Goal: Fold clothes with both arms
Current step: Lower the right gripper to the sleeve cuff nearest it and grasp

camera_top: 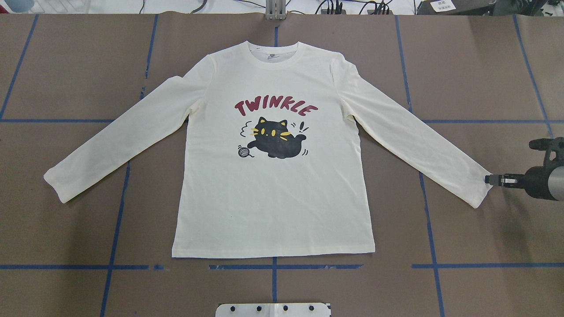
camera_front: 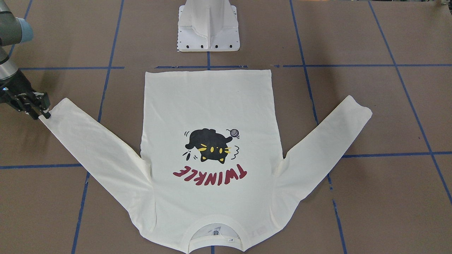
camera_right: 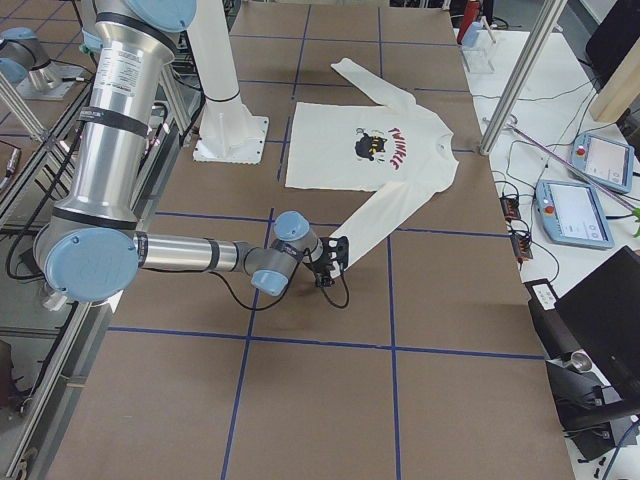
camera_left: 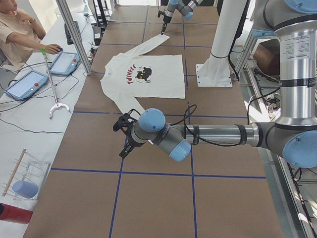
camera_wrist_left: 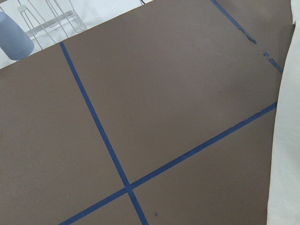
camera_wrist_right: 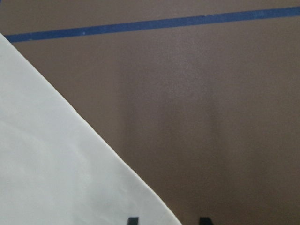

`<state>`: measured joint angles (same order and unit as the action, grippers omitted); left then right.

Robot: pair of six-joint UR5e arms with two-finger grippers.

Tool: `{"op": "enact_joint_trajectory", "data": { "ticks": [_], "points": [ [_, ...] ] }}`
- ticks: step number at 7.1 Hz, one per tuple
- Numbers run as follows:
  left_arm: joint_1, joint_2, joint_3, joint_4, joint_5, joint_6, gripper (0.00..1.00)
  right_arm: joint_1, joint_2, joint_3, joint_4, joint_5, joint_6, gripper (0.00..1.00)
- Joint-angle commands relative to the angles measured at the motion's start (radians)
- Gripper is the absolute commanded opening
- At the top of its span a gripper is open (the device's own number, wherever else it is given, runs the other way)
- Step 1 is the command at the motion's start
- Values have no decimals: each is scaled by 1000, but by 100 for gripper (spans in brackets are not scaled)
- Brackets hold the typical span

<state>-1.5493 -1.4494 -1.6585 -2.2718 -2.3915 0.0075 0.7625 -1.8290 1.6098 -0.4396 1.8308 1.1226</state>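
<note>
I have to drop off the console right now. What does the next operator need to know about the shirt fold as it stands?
The shirt lies flat on the table, print up, collar away from the robot, both sleeves spread out.
The right gripper is half open, closing and low at the cuff on its side. Its fingers straddle the cloth edge and appear to grip nothing.
The left gripper is just beyond the other cuff, off the cloth. Whether it is open or shut cannot be told.
Done: no fold yet.
Left: every fold, probably the sleeves first.
</note>
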Motion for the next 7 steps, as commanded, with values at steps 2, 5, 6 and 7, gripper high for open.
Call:
{"op": "enact_joint_trajectory", "data": {
  "ticks": [2, 5, 6, 7],
  "points": [
    [0, 1, -1, 0, 0, 0, 100, 3, -2, 76, -7, 4, -4, 0],
    [0, 1, -1, 0, 0, 0, 100, 11, 16, 230, -162, 24, -6, 0],
    [-2, 3, -1, 0, 0, 0, 100, 24, 105, 348, -402, 27, -6, 0],
    [-2, 4, -1, 0, 0, 0, 100, 32, 302, 366, -632, 12, -3, 0]
  ]
}}
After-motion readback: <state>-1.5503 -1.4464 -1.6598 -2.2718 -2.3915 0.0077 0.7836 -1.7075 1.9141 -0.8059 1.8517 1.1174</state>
